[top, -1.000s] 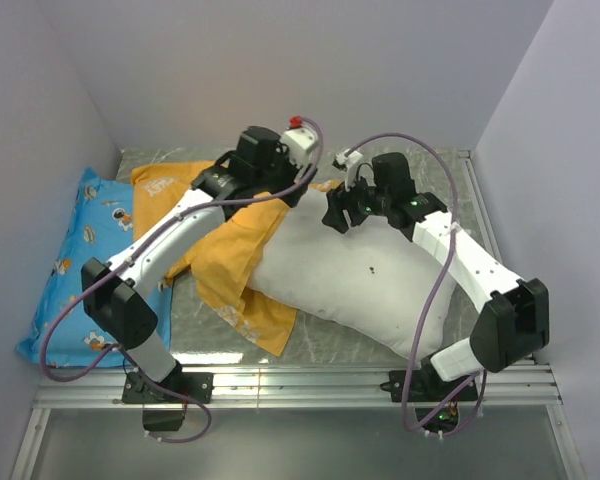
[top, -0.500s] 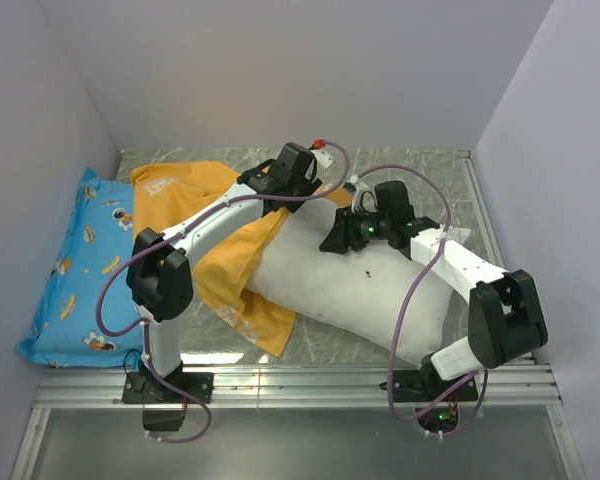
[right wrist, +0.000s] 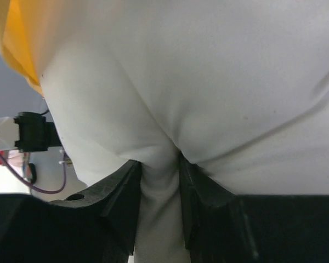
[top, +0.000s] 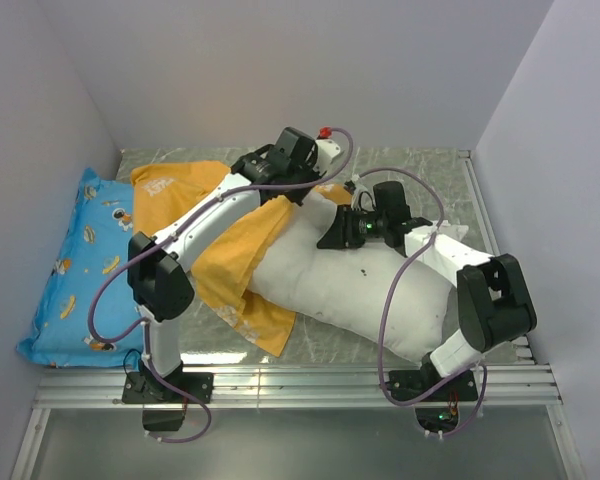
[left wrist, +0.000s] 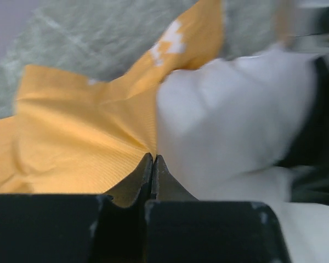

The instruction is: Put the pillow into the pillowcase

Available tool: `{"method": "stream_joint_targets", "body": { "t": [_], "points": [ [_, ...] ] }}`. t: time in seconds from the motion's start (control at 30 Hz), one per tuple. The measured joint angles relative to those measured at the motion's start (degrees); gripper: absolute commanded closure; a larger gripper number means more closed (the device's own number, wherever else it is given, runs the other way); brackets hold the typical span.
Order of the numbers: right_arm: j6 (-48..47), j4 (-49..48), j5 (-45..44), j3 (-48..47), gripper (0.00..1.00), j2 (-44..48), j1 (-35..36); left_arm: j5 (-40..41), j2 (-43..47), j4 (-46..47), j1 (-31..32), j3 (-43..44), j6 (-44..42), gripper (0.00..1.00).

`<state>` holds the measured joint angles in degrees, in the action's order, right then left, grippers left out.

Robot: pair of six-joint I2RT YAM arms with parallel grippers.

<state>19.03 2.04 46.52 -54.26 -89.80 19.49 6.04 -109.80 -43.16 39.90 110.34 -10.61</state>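
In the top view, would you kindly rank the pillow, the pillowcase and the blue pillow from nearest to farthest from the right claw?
1. pillow, pinched in the right claw.
2. pillowcase, just to its left.
3. blue pillow, far left edge.

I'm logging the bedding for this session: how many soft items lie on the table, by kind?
Pillows: 2, the white pillow and the blue print pillow
Pillowcases: 1, the orange pillowcase
Total: 3

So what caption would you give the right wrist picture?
Right gripper pinching a fold of the white pillow, orange pillowcase at the upper left.
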Motion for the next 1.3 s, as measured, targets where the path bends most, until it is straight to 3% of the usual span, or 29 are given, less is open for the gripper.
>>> {"method": "stream_joint_targets", "body": {
  "t": [0.23,0.43,0.53,0.57,0.63,0.67,0.77,0.87,1.0,1.03,1.07,1.3],
  "points": [
    [6.8,-3.6,2.1,0.0,0.64,-1.5,-0.3,-18.3,-4.1,2.6,0.5,2.9,11.6,1.00],
    [11.3,-5.9,2.3,0.4,0.64,-1.6,-1.5,-27.6,-3.2,18.7,0.4,-9.3,20.2,1.00],
    [11.9,-5.9,2.3,0.4,0.63,-1.6,-2.1,-29.0,-2.8,21.3,-0.3,-11.7,20.6,0.75],
    [11.8,-5.9,2.2,0.3,0.63,-1.6,-2.2,-29.2,-2.5,21.2,-0.6,-11.7,20.0,0.57],
    [10.9,-5.6,1.9,0.2,0.61,-1.4,-2.3,-29.2,-0.9,20.2,-2.1,-11.8,19.0,0.41],
    [9.9,-5.3,1.5,0.2,0.59,-1.0,-2.3,-29.0,0.5,19.2,-2.9,-12.0,18.5,0.36],
    [6.4,-3.0,-0.2,0.2,0.53,2.0,-2.3,-26.4,6.4,13.8,-6.9,-11.9,15.3,0.33],
    [2.6,0.7,-2.2,-0.1,0.40,6.5,-2.2,-20.3,13.2,9.6,-10.9,-12.3,8.9,0.26],
    [-2.1,6.6,-5.7,-1.6,0.18,12.0,-1.0,-11.7,25.6,8.8,-11.5,-22.2,1.6,0.22],
    [-3.6,8.3,-7.4,-2.1,0.18,13.2,0.0,-10.0,27.8,8.5,-10.5,-24.8,0.4,0.21],
    [-5.0,9.6,-9.1,-2.7,0.17,14.2,1.4,-8.4,29.6,7.9,-9.3,-27.2,-0.8,0.11],
    [-11.2,16.1,-21.9,-4.6,0.17,15.1,12.5,1.0,29.2,8.2,-2.1,-38.2,-5.4,0.12]
  ]
}}
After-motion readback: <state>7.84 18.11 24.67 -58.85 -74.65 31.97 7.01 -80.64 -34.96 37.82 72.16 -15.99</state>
